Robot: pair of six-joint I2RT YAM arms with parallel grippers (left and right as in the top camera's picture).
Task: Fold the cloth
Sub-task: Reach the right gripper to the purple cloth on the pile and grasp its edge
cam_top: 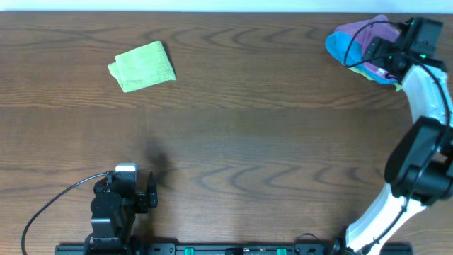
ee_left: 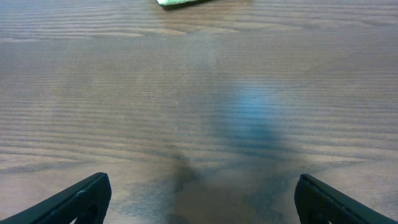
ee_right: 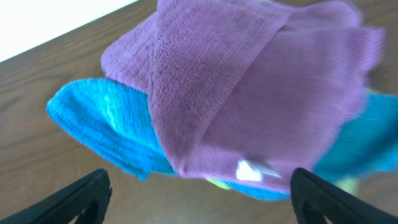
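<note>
A green cloth [cam_top: 143, 66] lies folded at the table's far left; its edge shows at the top of the left wrist view [ee_left: 180, 2]. A pile of cloths sits at the far right corner, a purple cloth [cam_top: 361, 30] on top of a blue cloth [cam_top: 338, 47]. In the right wrist view the purple cloth [ee_right: 249, 93] drapes over the blue cloth [ee_right: 99, 124]. My right gripper [ee_right: 199, 199] is open above the pile, empty. My left gripper [ee_left: 199, 199] is open and empty over bare wood near the front left.
The wooden table [cam_top: 248, 142] spans the view. The left arm's base and cable [cam_top: 113, 205] sit at the front left edge. The right arm [cam_top: 417, 142] stretches along the right side to the far corner.
</note>
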